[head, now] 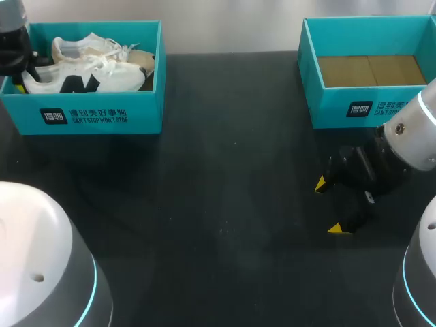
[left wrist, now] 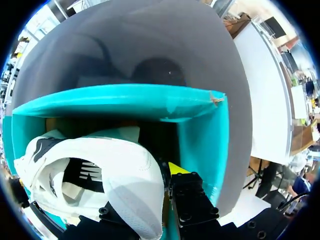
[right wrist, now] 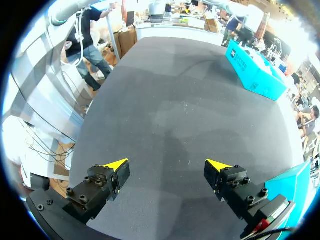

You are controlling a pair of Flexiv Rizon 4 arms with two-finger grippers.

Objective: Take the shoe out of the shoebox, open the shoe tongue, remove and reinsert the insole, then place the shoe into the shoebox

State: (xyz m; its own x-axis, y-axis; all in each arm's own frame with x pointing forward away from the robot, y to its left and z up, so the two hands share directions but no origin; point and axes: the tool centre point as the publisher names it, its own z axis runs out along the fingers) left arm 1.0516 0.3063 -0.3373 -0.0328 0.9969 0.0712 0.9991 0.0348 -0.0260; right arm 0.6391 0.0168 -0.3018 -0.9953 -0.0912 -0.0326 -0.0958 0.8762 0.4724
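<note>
Dark surface [head: 225,204], shoe still boxed

White shoe [head: 88,65] lies in the shoebox [head: 102,112] at the far left corner, left pincer [left wrist: 150,195] at its heel; whether it grips, I cannot tell. Right pincer [head: 330,206] hangs wide open, empty. Likely risk: a shallow heel hold slips, or the lift drags the shoebox along
</note>
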